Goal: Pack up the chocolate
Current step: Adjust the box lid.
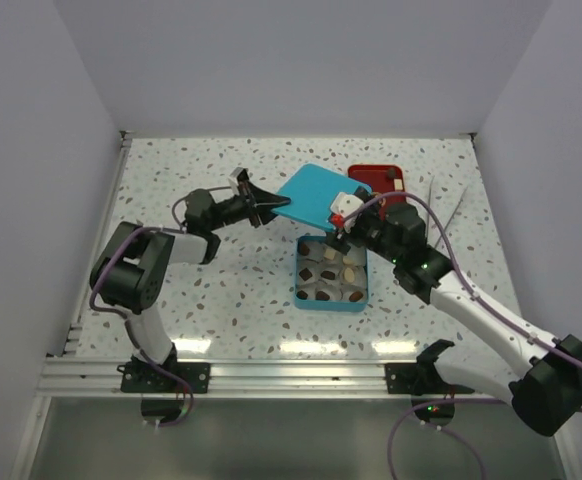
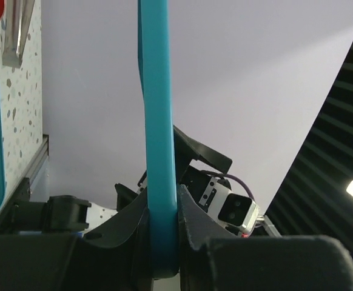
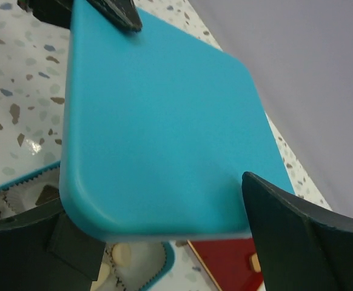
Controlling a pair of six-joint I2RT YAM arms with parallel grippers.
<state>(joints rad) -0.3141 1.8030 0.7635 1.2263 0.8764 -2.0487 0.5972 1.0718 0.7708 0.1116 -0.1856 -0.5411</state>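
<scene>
Several chocolate pieces (image 1: 328, 273) lie inside the teal box (image 1: 331, 305) at desk (image 1: 221, 300) centre. Lid (image 1: 311, 195), aloft at the box's 12 o'clock, is clamped by left claw (image 1: 274, 208); right claw (image 1: 341, 230) gapes wide beside it. Outstanding, by judgement: closing the box.

Overhead view looks down on the worktop (image 1: 221, 310) from above its near edge; both wrist views sit close against the teal lid (image 2: 158, 121), common to all three.

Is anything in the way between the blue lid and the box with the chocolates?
Nothing loose. The lid, pinched by the left gripper, hangs beyond the box of chocolates; only the right gripper sits at its edge, over the box's far rim.
</scene>
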